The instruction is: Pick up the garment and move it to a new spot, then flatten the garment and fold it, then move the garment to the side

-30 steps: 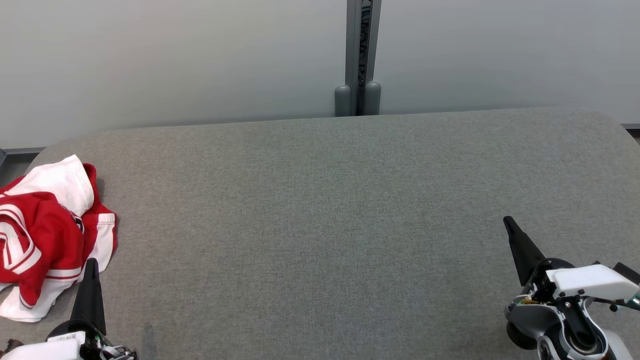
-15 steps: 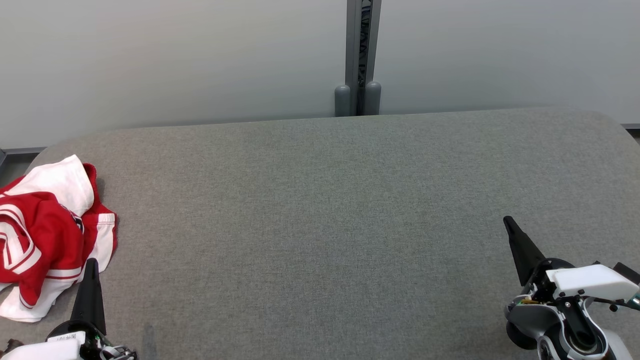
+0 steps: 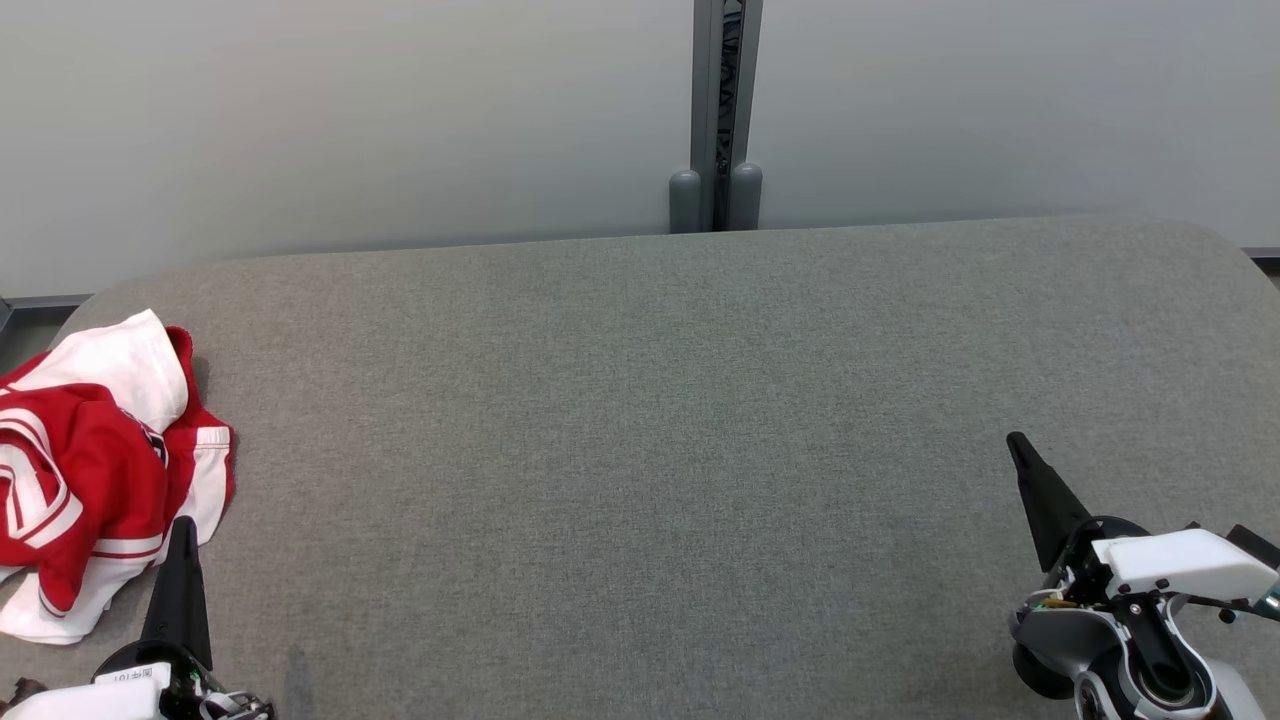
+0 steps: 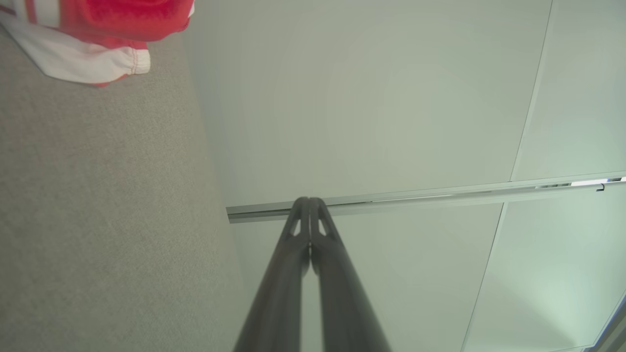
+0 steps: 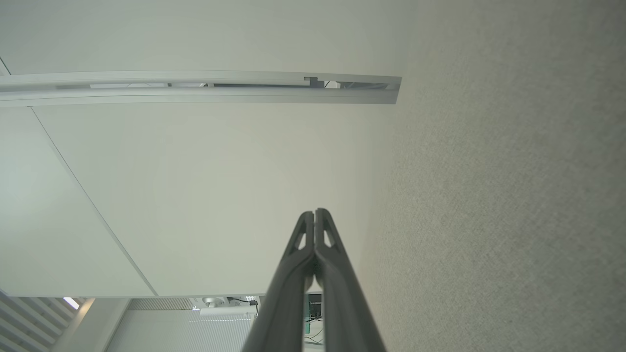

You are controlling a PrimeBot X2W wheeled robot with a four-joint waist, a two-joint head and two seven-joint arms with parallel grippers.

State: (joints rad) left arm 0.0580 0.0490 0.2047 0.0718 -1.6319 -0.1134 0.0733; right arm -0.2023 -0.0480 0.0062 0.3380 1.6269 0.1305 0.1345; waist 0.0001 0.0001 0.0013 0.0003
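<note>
The garment (image 3: 90,460), a red and white piece, is lying crumpled at the far left of the grey counter (image 3: 640,450), close to its rounded back corner. Its left side is running off the edge of the head view, so its full reach is not showing. The bunched folds are hiding what kind of garment it is. A dark mark between the red and white layers is too small to read.

The left tool (image 3: 183,525) is pointing up from the lower left with its two dark fingers pressed together, gripping nothing. Its tip is sitting just beside the garment's near white hem; it may be brushing the cloth, but this angle is not settling that. The bottom edge is cutting off most of its body. In the left wrist view the closed fingers are aiming at a pale wall. A red fold with a white cuff is peeking in at the upper left corner, with the rest cropped away.

The right tool (image 3: 1018,443) is standing at the lower right, well apart from the garment. Its fingers are likewise shut together and empty, and the frame is partly cropping its wrist housing. A grey post (image 3: 716,110) is dividing the wall (image 3: 350,120) behind the counter.
</note>
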